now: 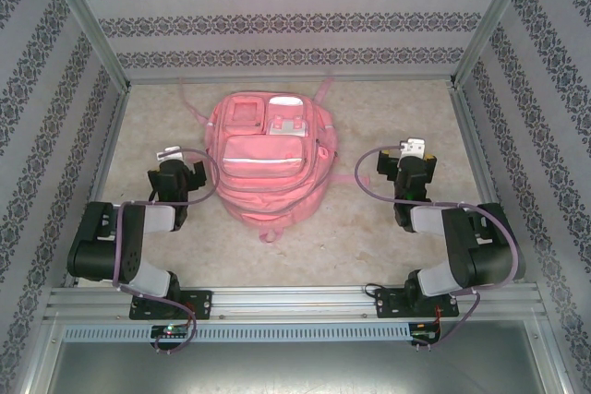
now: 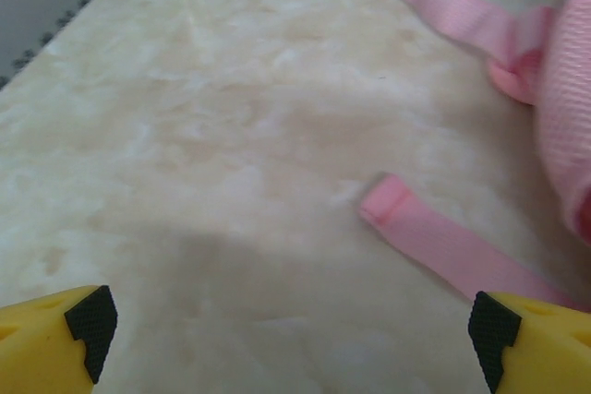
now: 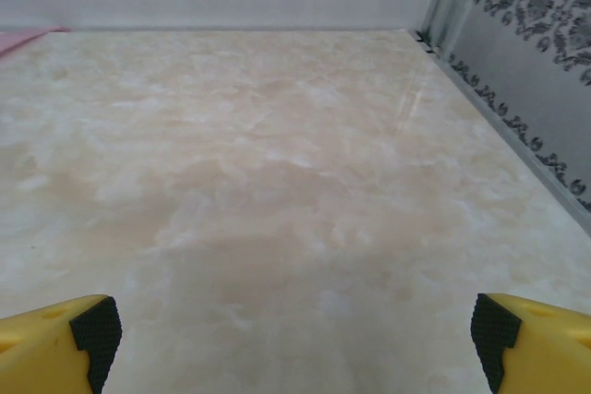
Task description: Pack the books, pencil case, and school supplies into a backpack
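Top external view finds the pink backpack lying upper centre on the table, long axis running up the frame, between two spread, empty pincers: the left pincer just beside its flank, the right pincer farther off.

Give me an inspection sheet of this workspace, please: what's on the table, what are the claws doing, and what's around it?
Surface: beige marbled tabletop, flat.
Job's things: large pink fabric backpack with white trim lies flat mid-table, front pockets up; a loose pink strap end rests on the tabletop.
Clutter: nothing seen.
Grippers: left gripper open, above the tabletop beside the backpack; right gripper open, above the tabletop.
Cables: purple-grey cables loop along both arms.
Surroundings: walls papered in grey damask stripes; aluminium frame rails.
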`<action>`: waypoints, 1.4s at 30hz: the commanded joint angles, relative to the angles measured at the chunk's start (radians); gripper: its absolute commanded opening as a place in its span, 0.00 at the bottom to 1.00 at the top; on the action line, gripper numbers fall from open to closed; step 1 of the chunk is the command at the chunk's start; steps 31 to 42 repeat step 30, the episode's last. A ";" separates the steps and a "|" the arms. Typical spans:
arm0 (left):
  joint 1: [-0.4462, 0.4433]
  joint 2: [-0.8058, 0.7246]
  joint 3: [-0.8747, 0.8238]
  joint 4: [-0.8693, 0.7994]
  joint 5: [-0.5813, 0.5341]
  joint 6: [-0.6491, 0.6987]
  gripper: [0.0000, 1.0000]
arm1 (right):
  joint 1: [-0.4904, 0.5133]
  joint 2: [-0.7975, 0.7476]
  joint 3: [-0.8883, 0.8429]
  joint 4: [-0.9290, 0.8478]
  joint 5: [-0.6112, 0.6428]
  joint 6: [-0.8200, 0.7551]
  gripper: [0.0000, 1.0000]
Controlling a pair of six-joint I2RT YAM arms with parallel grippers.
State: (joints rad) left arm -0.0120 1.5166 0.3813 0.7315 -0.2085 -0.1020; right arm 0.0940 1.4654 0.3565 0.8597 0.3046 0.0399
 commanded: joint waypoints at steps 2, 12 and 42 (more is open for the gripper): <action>0.006 0.035 0.022 0.094 0.106 0.058 1.00 | -0.013 0.078 -0.059 0.234 -0.072 -0.024 0.98; 0.001 0.042 0.025 0.111 0.137 0.079 1.00 | -0.028 0.056 -0.020 0.110 -0.054 0.005 0.98; 0.003 0.041 0.028 0.106 0.155 0.087 1.00 | -0.028 0.052 -0.020 0.104 -0.058 0.005 0.98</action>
